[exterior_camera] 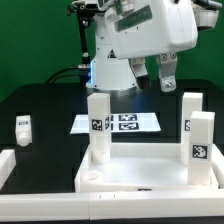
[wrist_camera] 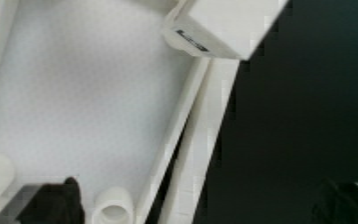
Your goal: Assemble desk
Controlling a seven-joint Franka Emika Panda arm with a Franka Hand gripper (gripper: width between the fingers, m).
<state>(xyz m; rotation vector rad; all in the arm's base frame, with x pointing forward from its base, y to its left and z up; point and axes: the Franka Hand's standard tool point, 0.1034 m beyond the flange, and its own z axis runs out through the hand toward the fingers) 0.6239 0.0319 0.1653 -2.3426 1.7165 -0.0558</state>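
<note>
The desk's white tabletop slab (exterior_camera: 140,172) lies flat at the front of the black table. Three tagged block legs stand upright on it: one (exterior_camera: 98,126) at the exterior view's left, two (exterior_camera: 190,112) (exterior_camera: 202,146) at its right. Another leg (exterior_camera: 23,126) sits alone on the table far to the left. My gripper (exterior_camera: 155,72) hangs open high above the back of the table, touching nothing. In the wrist view the gripper (wrist_camera: 190,205) looks down on the slab (wrist_camera: 69,100), its long edge, one leg (wrist_camera: 229,25) and a round socket (wrist_camera: 114,205). Two dark fingers show.
The marker board (exterior_camera: 122,123) lies flat behind the slab, under the arm. A low white rim (exterior_camera: 6,165) stands at the front left. The arm's base (exterior_camera: 112,72) and cables stand at the back, in front of a green wall.
</note>
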